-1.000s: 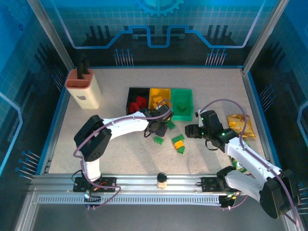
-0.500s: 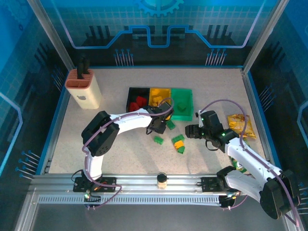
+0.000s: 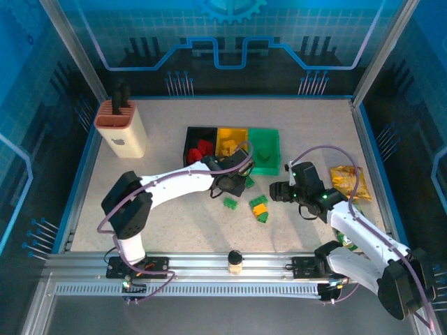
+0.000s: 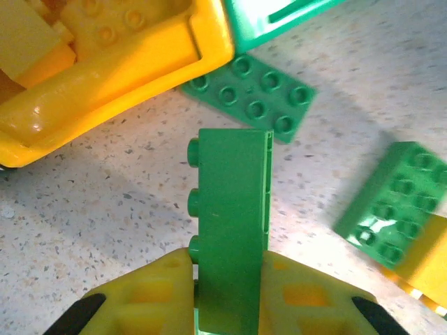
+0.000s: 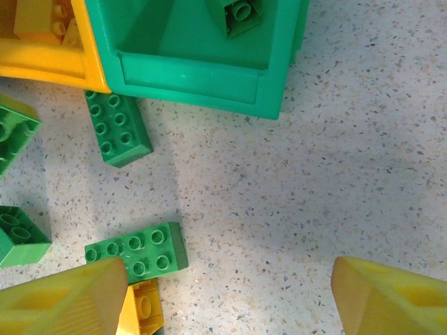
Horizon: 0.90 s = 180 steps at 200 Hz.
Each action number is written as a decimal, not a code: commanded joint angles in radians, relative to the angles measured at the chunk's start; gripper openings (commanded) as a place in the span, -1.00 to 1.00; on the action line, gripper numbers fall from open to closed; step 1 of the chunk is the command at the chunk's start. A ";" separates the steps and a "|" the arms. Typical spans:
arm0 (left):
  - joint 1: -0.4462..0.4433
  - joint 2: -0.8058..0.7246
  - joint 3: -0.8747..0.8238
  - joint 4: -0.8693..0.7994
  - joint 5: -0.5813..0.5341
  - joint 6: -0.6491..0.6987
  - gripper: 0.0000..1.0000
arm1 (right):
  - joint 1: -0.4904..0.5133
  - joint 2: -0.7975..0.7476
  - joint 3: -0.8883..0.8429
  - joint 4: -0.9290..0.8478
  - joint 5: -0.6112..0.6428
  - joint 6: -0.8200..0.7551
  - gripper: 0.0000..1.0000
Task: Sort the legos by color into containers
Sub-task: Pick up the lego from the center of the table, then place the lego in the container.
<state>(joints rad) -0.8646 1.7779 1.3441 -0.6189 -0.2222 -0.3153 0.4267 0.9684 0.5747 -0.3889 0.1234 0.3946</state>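
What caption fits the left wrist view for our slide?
Left end effector holds a green lego near the yellow bin, loose green legos beyond.

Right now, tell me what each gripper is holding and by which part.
The left gripper holds a green lego brick, clamped at its near end across the studded face and the opposite face. The right gripper is open, holding nothing.
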 commanded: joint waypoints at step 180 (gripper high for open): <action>0.085 0.308 0.694 -0.124 0.103 0.048 0.54 | -0.045 -0.216 0.002 -0.170 0.035 -0.013 0.58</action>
<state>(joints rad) -0.7689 2.1929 2.0403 -0.7490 -0.1486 -0.2813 0.3977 0.7395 0.5674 -0.5537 0.1974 0.4068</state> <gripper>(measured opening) 0.752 0.785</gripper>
